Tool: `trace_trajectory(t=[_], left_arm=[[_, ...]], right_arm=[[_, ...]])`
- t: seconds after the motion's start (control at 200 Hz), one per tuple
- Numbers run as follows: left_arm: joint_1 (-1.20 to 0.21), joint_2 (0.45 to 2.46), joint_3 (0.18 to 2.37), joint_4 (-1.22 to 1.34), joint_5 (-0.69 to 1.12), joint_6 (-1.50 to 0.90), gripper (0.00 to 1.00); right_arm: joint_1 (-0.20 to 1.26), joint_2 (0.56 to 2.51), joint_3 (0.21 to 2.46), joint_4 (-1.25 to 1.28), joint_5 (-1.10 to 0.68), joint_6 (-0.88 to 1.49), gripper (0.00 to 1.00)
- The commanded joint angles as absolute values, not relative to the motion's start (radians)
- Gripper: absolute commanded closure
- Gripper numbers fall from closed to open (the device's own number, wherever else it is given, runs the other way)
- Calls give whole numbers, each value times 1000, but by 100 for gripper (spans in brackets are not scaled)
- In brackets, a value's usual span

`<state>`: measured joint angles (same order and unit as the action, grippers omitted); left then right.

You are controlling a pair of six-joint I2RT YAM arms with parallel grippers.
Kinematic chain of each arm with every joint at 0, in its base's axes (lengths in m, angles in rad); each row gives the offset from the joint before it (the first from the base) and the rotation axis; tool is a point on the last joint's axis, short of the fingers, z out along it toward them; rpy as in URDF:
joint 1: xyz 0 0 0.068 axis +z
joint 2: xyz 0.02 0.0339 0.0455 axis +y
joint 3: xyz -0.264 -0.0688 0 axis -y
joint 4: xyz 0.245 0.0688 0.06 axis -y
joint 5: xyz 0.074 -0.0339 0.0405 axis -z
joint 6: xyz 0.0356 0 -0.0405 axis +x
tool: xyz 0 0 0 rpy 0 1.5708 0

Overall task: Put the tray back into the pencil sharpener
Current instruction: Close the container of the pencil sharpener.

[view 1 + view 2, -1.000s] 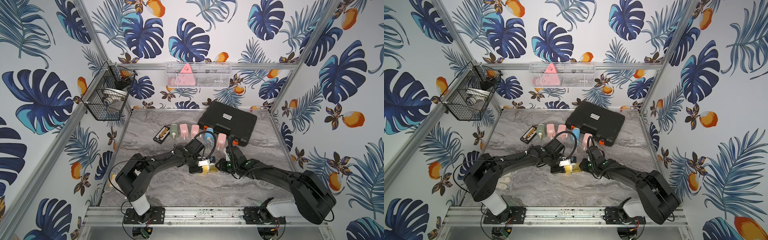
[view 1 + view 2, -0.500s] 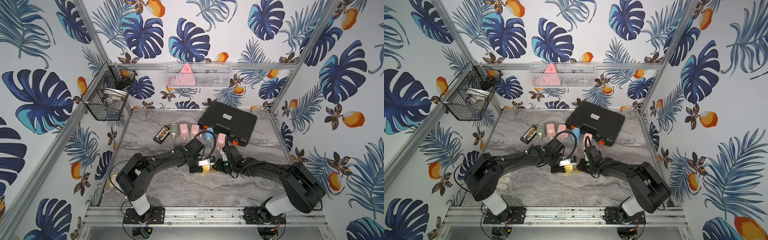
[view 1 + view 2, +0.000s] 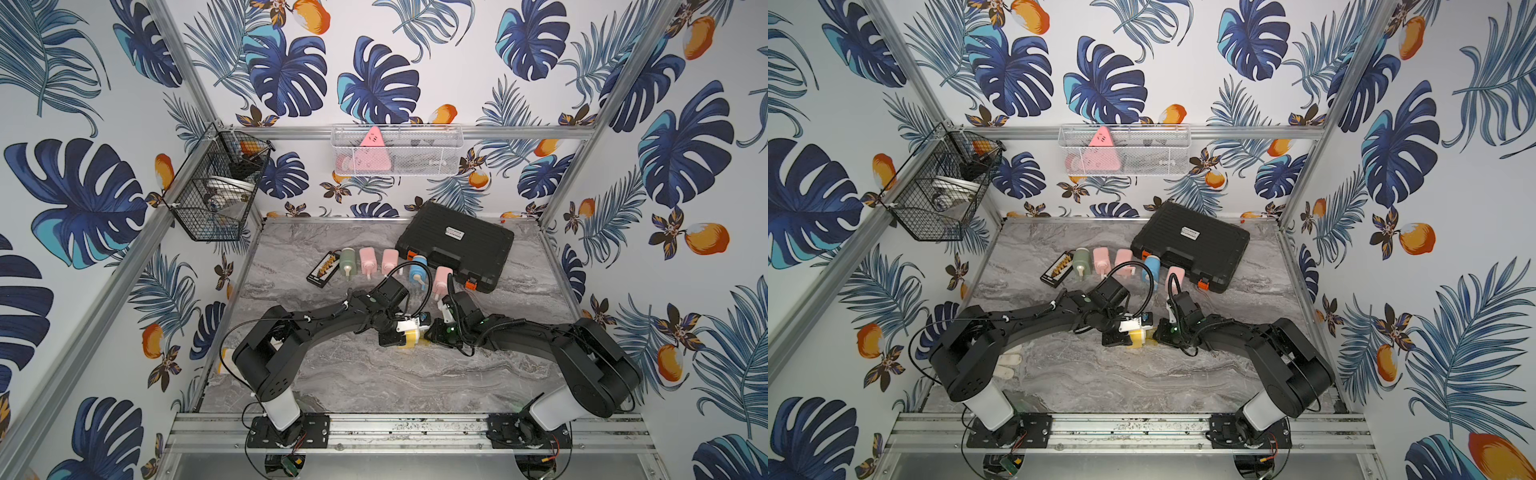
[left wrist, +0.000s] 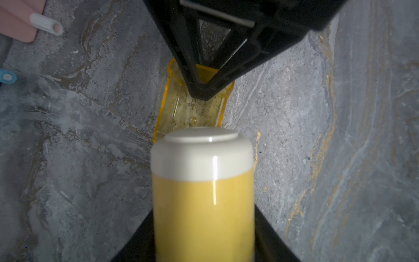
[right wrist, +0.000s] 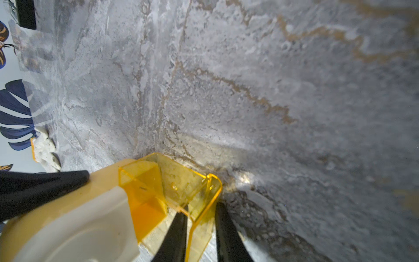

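Pencil sharpener [image 4: 201, 181]: a yellow body with a white cap, lying on its side near the middle of the table [image 3: 374, 382].
Left gripper [image 3: 1129, 332]: clamped across the yellow body from the left, holding it low over the marble.
Tray [image 5: 179, 181]: a clear orange trough just right of the sharpener. Its leading end is at the sharpener's opening, and how far it has gone in cannot be told.
Right gripper [image 5: 200, 213]: closed to a narrow gap on the tray's right-hand end wall, with one finger inside the trough and one outside.
Key relation: the tray's long axis runs left to right, roughly in line with the sharpener. The slot lies to the left of the right gripper, so the insertion looks like a straight push leftward against the braced body.
Nearer arm: the right arm has the tray and the left arm only steadies the sharpener.
Likely risk: a slight skew could jam the thin walls at the mouth of the slot.
Surface: grey veined marble, flat and bare under both grippers.
Room: the near half of the table is free. On the far side a row of small bottles [image 3: 367, 259] lies close behind the grippers, and a black case [image 3: 455, 245] sits further back on the right.
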<state>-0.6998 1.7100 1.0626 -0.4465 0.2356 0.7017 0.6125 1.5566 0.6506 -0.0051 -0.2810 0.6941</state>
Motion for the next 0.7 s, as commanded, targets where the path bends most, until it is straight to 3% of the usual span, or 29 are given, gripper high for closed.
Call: trace_trajectory(t=[0.0, 0.696], left_arm=[[-700, 1726, 1052, -446, 190, 724, 54], [-700, 1715, 1043, -439, 192, 739, 55]], right_arm=[[615, 1540, 669, -22, -251, 652, 77], [615, 1542, 670, -80, -214, 570, 81]])
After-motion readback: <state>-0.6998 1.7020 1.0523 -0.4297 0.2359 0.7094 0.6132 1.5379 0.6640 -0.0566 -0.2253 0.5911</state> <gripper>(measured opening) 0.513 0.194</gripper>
